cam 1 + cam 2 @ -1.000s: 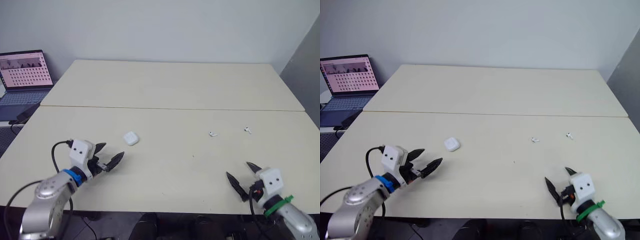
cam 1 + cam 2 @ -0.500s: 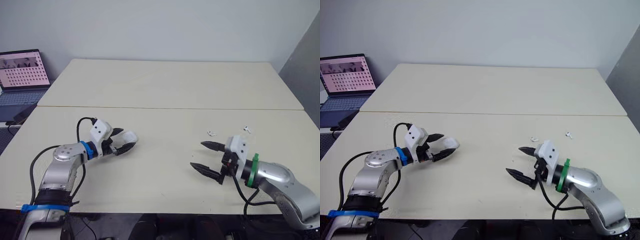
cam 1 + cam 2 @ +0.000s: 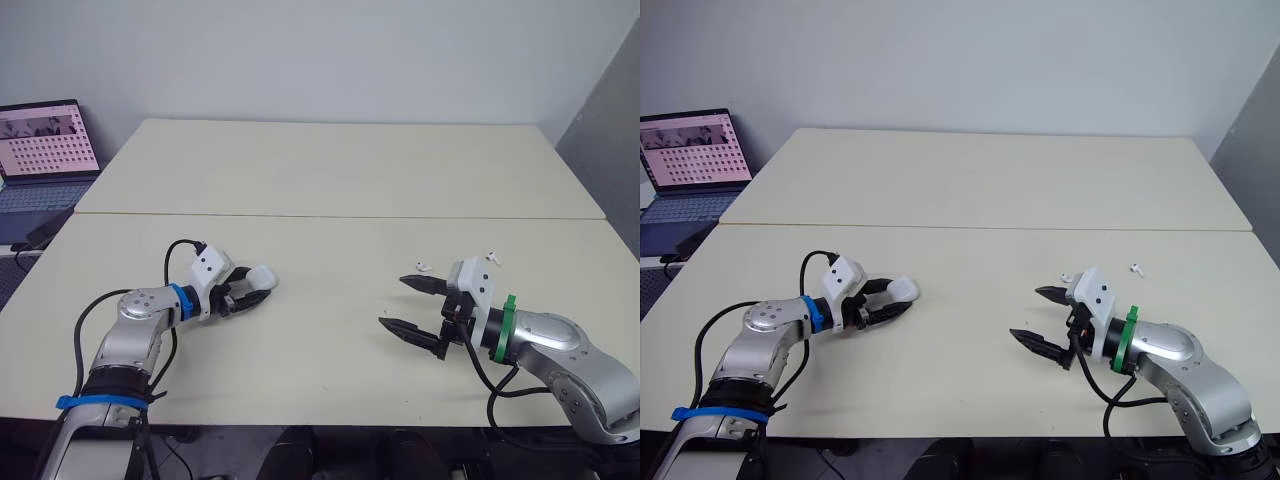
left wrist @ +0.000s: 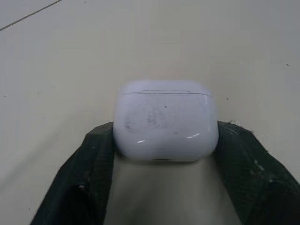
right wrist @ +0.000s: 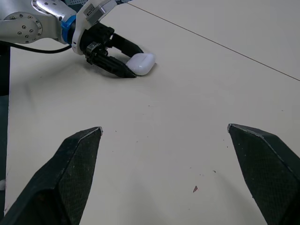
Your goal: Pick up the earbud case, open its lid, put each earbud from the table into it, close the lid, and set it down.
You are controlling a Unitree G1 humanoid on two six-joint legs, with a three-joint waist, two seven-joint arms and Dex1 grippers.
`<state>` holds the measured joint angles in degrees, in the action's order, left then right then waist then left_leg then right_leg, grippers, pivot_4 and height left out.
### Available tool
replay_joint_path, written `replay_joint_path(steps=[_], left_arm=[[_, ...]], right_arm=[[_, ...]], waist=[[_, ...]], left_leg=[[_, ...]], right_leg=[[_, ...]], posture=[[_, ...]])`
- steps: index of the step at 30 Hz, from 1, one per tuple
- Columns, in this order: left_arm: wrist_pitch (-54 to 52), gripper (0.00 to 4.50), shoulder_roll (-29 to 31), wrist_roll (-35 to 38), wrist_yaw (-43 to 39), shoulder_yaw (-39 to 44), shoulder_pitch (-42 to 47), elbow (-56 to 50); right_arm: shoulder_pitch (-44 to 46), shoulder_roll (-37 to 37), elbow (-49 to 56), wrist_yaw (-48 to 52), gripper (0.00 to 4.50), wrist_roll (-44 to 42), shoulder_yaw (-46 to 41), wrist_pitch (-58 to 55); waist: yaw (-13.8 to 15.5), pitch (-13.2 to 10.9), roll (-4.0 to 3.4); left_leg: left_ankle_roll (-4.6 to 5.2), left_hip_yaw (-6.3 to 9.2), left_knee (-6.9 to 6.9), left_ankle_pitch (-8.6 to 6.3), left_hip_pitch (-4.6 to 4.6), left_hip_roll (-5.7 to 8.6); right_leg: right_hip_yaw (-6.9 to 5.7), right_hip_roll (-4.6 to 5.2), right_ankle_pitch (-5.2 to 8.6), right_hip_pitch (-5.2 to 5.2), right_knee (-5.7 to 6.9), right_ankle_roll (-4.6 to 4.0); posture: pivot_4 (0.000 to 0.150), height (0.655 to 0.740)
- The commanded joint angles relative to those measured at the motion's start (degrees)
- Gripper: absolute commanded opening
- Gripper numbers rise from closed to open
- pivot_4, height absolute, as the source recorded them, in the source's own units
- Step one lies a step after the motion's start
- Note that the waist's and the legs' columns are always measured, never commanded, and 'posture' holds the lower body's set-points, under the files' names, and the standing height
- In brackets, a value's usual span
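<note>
Wall (image 3: 330, 50): plain, pale, matte; behind the far table edge.
Table (image 3: 340, 180): two cream, smooth, rectangular tops butted along a straight seam running side to side; faint specks on the near top.
Laptop (image 3: 45, 150): open, screen lit with a grid of small tiles; on a separate surface off the table's far left corner.
Right gripper (image 3: 393, 301): two black, tapered, pointed fingers spread wide, holding nothing; low over the near top on the right, tips aimed toward the left arm.
Left gripper (image 3: 258, 284): black, coarse-textured fingers pinching the earbud case from both sides; low on the near top, left of centre.
Earbud case (image 4: 165, 121): white, glossy, rounded-rectangular pebble, scuffed grey on its upper face; lid closed, thin seam line at the end pointing away from the wrist; long axis across the gap, finger to finger; resting on or just above the tabletop, cannot tell which.
Earbud (image 3: 422, 266): tiny, white; on the table just beyond the right gripper.
Second earbud (image 3: 494, 258): tiny, white; near the first, further right.
</note>
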<state>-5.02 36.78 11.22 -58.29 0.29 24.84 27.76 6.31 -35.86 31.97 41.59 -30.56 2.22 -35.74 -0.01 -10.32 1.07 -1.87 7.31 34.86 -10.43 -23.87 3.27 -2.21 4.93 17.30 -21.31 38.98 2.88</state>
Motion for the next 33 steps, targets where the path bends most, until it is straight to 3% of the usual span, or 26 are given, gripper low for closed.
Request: replay_joint_path(steps=[1, 6, 10, 15, 19, 33], left_arm=[[-0.22, 2.73, -0.06, -0.85, -0.92, -0.60, 1.12, 2.21], [6.94, 2.73, -1.51, -0.22, -1.73, -0.10, 1.04, -1.51], [27.97, 2.73, -5.05, -3.74, 2.34, 0.18, 5.04, -1.82], [56.50, 2.73, -7.46, -12.08, 7.72, -2.57, 13.36, 5.44], [69.93, 2.73, -7.80, -15.74, 11.00, -4.68, 17.96, 12.01], [83.01, 2.73, -7.53, -21.76, 20.00, -9.55, 24.43, 22.69]], right_arm=[[0.82, -0.26, 1.28, 0.17, 4.50, -0.82, -1.39, 0.47], [1.96, 0.11, 0.38, -0.34, 4.50, -1.02, -2.03, 0.17], [6.68, 4.04, -0.99, -3.67, 4.50, -6.82, -4.22, -5.00], [15.48, 7.93, -5.95, -7.16, 4.50, -12.39, -5.37, -12.16], [19.75, 9.51, -8.61, -8.82, 4.50, -12.64, -4.38, -14.44], [29.39, 18.83, -14.97, -13.49, 4.50, -14.45, -1.98, -22.52]], waist=[[-0.01, 0.00, -0.01], [-0.01, 0.00, 0.00], [0.06, -0.10, 0.16], [0.02, -0.16, 0.28], [-0.24, -0.16, 0.26], [-1.26, -0.16, 0.26]], left_leg=[[0.01, 0.00, 0.00, 0.01, 0.01, 0.00], [0.02, -0.02, 0.00, 0.02, 0.02, 0.01], [0.01, -0.02, 0.03, 0.02, -0.04, 0.03], [-0.03, 0.05, 0.02, 0.05, -0.10, 0.04], [0.00, -0.19, 0.00, 0.03, -0.07, 0.13], [0.05, -0.19, 0.03, 0.06, -0.06, 0.14]], right_leg=[[0.01, 0.00, 0.01, 0.00, 0.00, 0.04], [0.03, 0.01, -0.01, 0.00, 0.00, 0.05], [0.08, 0.12, -0.13, -0.02, -0.04, -0.11], [0.03, 0.09, -0.19, -0.05, -0.03, -0.20], [0.05, 0.07, -0.24, -0.07, -0.03, -0.09], [0.03, 0.00, -0.33, -0.10, 0.07, 0.23]], posture=[[0.150, 0.7400], [0.150, 0.7400], [0.150, 0.7400], [0.150, 0.7400], [0.150, 0.7400], [0.150, 0.7400]])
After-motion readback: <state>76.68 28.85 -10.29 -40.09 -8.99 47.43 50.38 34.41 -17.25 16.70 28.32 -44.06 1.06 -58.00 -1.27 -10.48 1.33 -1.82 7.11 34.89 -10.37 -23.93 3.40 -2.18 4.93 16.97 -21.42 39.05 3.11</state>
